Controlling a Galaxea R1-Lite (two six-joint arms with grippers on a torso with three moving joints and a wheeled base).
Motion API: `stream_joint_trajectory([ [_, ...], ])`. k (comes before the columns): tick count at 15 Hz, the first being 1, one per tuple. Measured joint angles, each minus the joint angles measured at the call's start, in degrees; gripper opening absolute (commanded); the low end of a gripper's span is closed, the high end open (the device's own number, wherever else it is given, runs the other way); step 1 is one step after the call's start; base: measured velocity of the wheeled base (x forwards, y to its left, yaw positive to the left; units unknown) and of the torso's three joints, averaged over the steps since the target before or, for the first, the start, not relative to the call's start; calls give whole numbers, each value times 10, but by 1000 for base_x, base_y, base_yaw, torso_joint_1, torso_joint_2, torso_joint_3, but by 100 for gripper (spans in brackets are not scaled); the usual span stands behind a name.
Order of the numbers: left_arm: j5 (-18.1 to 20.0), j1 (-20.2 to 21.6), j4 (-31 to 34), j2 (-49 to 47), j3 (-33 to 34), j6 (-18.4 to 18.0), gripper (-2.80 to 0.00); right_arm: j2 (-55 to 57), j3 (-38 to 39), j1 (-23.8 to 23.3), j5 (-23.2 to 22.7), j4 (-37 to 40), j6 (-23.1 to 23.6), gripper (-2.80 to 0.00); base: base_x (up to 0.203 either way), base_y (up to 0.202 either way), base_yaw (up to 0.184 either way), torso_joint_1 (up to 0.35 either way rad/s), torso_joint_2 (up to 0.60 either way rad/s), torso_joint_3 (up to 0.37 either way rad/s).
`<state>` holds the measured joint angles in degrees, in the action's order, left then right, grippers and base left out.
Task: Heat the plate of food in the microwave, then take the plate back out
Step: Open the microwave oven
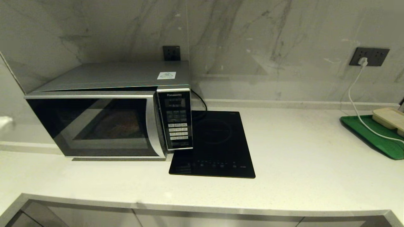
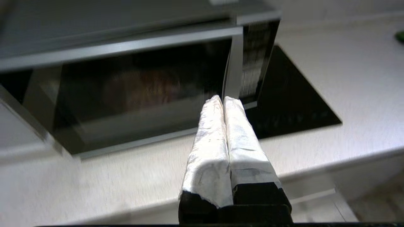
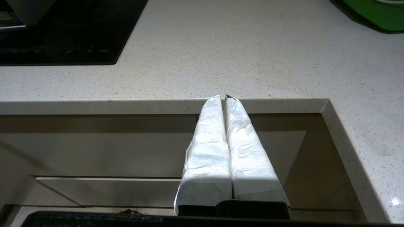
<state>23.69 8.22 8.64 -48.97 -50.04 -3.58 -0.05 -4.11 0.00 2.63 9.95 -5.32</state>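
Note:
The silver microwave (image 1: pixel 110 107) stands at the counter's left, its dark glass door (image 1: pixel 91 126) a crack ajar at the keypad side. Through the glass an orange blur of food (image 1: pixel 124 123) shows faintly; the plate under it is not distinct. In the left wrist view my left gripper (image 2: pixel 222 98) is shut and empty, held off the counter in front of the door's right edge (image 2: pixel 232 72), apart from it. A white blur (image 1: pixel 4 123) at the head view's far left edge may be its fingers. My right gripper (image 3: pixel 222 97) is shut and empty, low before the counter's front edge.
A flat black induction hob (image 1: pixel 217 145) lies right of the microwave. At the far right a green board (image 1: pixel 375 135) carries a beige compartment tray (image 1: pixel 389 117), and a white cable (image 1: pixel 356 94) runs to a wall socket. Cabinet fronts (image 3: pixel 126 151) sit below the counter.

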Motion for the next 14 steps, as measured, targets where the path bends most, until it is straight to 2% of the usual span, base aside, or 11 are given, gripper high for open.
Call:
stream_joint_trajectory([
  [3,-57,-52,-12,-69,-96,-15,-280,0,0,0,0,0,0,-280,0,0,0,0,0,0],
  [5,-124,-85,-61,-142,-136,-23,-280,0,0,0,0,0,0,-280,0,0,0,0,0,0],
  [7,-210,-115,-157,-234,-157,-41,-280,0,0,0,0,0,0,-280,0,0,0,0,0,0],
  [10,-328,-160,-351,-367,-174,-103,-280,0,0,0,0,0,0,-280,0,0,0,0,0,0],
  [11,-350,-184,-400,-398,-180,-119,-280,0,0,0,0,0,0,-280,0,0,0,0,0,0],
  [12,-362,-207,-423,-422,-186,-127,-280,0,0,0,0,0,0,-280,0,0,0,0,0,0],
  [14,-367,-240,-383,-450,-197,-105,-280,0,0,0,0,0,0,-280,0,0,0,0,0,0],
])
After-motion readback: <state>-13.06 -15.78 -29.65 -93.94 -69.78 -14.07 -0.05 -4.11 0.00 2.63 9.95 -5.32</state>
